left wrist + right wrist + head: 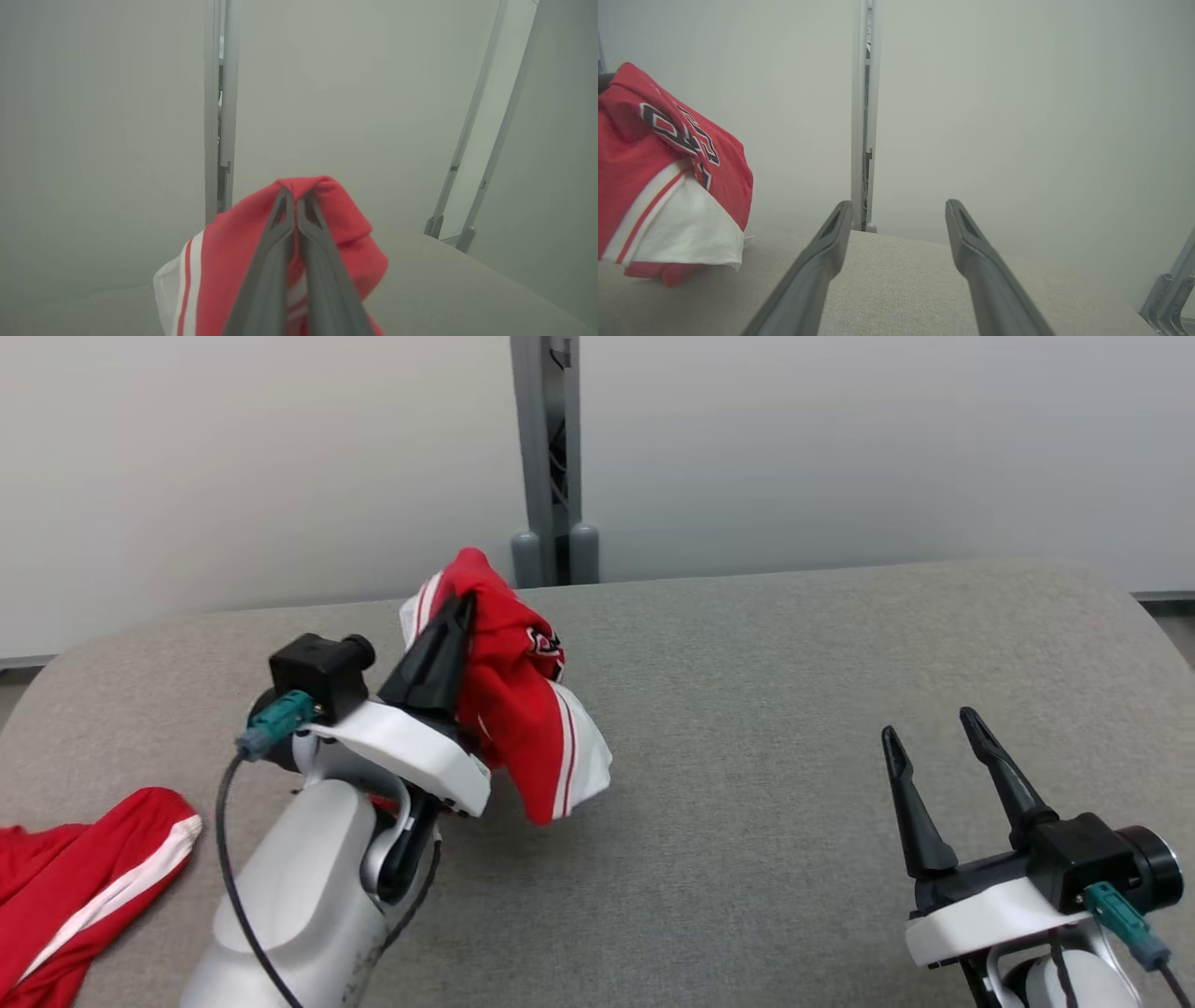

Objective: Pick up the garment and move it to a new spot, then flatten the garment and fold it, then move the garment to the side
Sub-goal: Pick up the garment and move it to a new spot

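Risk lies mostly in the thin hold: the left gripper (pixel 464 604) has its two dark fingers pressed together on one small pinch of the red-and-white garment (pixel 515 709), near the bunch's top. From there the cloth hangs in a crumpled bundle over the left-centre of the grey padded tabletop (pixel 794 663). Its lowest fold is close to the surface, though whether it touches cannot be told. If the arm swings quickly, the weight of the bundle could pull that pinch free and drop the garment short of its new spot. If the low fold drags on the fabric top, it could catch and twist the bundle tighter, which would make flattening harder. The right gripper (pixel 927 723) waits at the near right, well apart from the cloth, with its fingers spread and nothing between them. A late or off-centre reach from it could grab two layers at once. By count there are two grippers, two red garments, one held and a second garment (pixel 75 877) lying flat at the near left edge, and one grey post (pixel 546 448) beyond the far edge.
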Motion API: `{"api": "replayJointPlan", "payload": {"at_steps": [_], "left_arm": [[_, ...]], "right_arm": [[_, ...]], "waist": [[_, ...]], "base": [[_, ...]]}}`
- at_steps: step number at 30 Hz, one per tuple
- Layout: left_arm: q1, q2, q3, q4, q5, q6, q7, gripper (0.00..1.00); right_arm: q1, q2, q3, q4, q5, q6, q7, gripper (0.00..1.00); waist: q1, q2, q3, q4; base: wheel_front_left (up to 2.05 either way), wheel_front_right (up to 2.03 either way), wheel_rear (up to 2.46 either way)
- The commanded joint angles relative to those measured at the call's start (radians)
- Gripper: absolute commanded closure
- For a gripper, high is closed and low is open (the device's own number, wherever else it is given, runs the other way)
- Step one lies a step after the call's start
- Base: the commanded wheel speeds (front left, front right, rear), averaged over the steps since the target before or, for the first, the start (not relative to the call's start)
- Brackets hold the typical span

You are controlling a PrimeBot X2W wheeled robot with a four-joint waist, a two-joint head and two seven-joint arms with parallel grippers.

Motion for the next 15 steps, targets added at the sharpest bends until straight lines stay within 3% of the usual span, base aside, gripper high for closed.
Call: {"api": "replayJointPlan", "payload": {"at_steps": [1,9,15], "left_arm": [[0.009,-0.003,-0.013,0.013,0.011,0.000,0.000,1.00],[-0.024,-0.055,-0.137,0.133,0.078,0.002,-0.006,1.00],[-0.058,-0.073,-0.203,0.225,0.089,0.009,-0.009,1.00]], "right_arm": [[-0.002,-0.004,-0.008,-0.007,-0.009,0.000,0.000,0.00],[-0.016,-0.004,-0.064,-0.008,-0.015,0.000,0.000,0.00],[-0.024,-0.004,-0.051,-0.001,0.000,0.000,0.000,0.00]], "waist": [[0.0000,-0.0001,0.016,-0.047],[0.0000,-0.0001,0.058,-0.187],[0.0000,-0.0001,0.096,-0.292]], "base": [[0.00,0.00,0.00],[0.00,0.00,0.00],[0.00,0.00,0.00]]}}
